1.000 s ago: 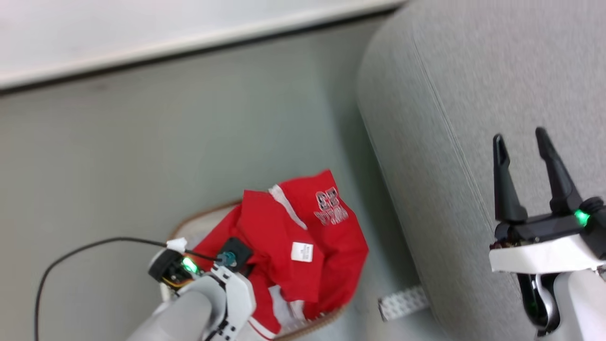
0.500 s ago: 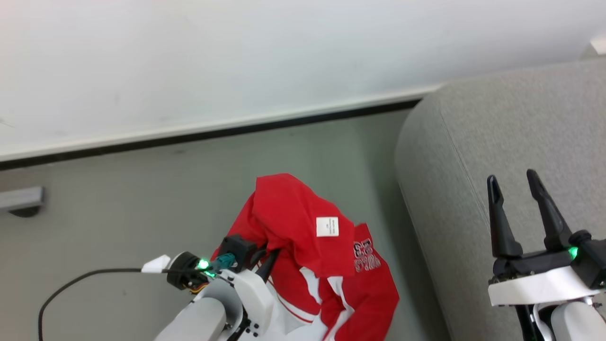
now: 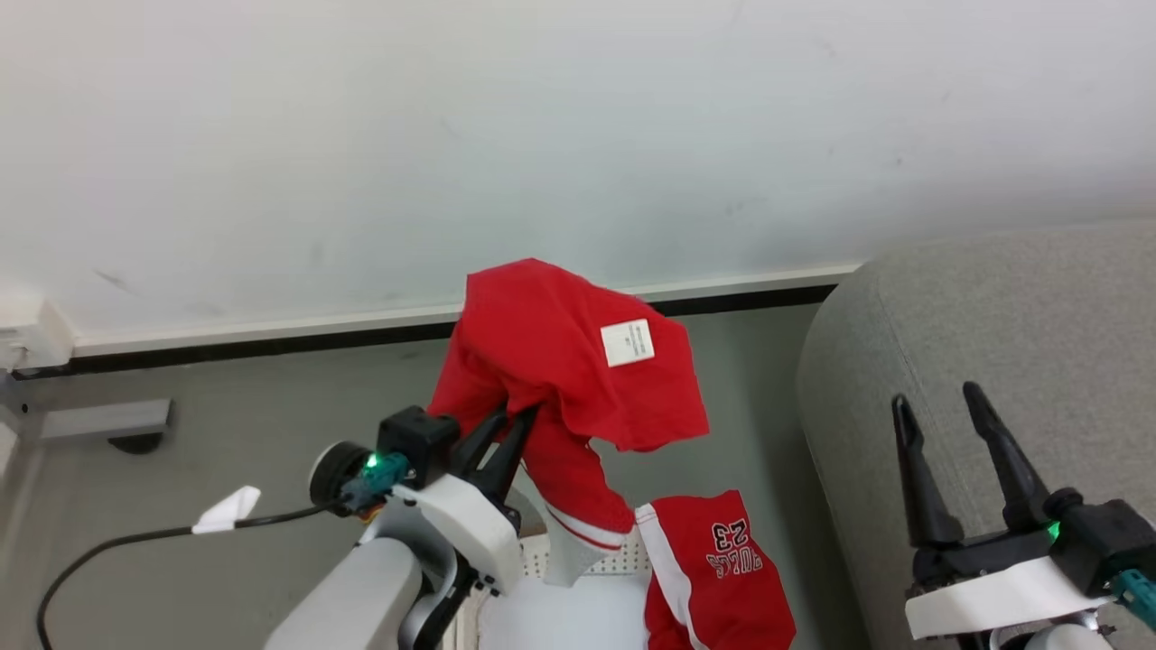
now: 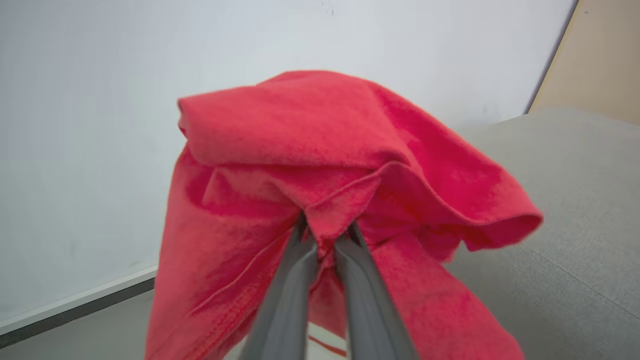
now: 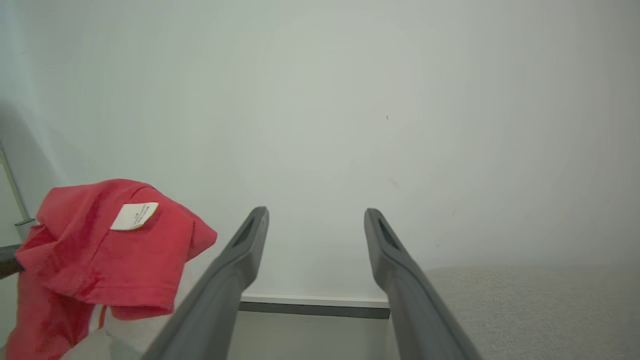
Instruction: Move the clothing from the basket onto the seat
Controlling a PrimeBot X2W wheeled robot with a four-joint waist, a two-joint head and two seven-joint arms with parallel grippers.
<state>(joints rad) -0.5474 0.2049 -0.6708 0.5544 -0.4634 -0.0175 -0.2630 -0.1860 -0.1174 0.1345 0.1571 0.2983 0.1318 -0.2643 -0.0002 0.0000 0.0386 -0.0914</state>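
My left gripper point(image 3: 510, 422) is shut on a fold of the red top point(image 3: 551, 352) and holds it in the air in front of the wall, white label outward. A striped cuff point(image 3: 578, 542) of the top hangs down to the basket point(image 3: 623, 564). The red shorts point(image 3: 722, 569) printed "BULLS 23" lie over the basket's right side. In the left wrist view my left gripper point(image 4: 326, 225) pinches the top point(image 4: 310, 130), with the seat point(image 4: 575, 210) behind it. My right gripper point(image 3: 935, 397) stands open and empty over the grey seat point(image 3: 993, 307). The right wrist view has this gripper point(image 5: 316, 213) open, the top point(image 5: 100, 250) at the left.
A white wall point(image 3: 578, 135) with a dark baseboard point(image 3: 271, 338) runs behind the grey floor point(image 3: 226, 451). A black cable point(image 3: 117, 546) trails from my left wrist. A grey floor fitting point(image 3: 99, 420) sits at the far left. A beige panel point(image 4: 600, 55) stands beyond the seat.
The head camera has tilted up. My left gripper has risen with the red top, lifting it clear of the basket. The shorts stay low at the basket. The right gripper stays open.
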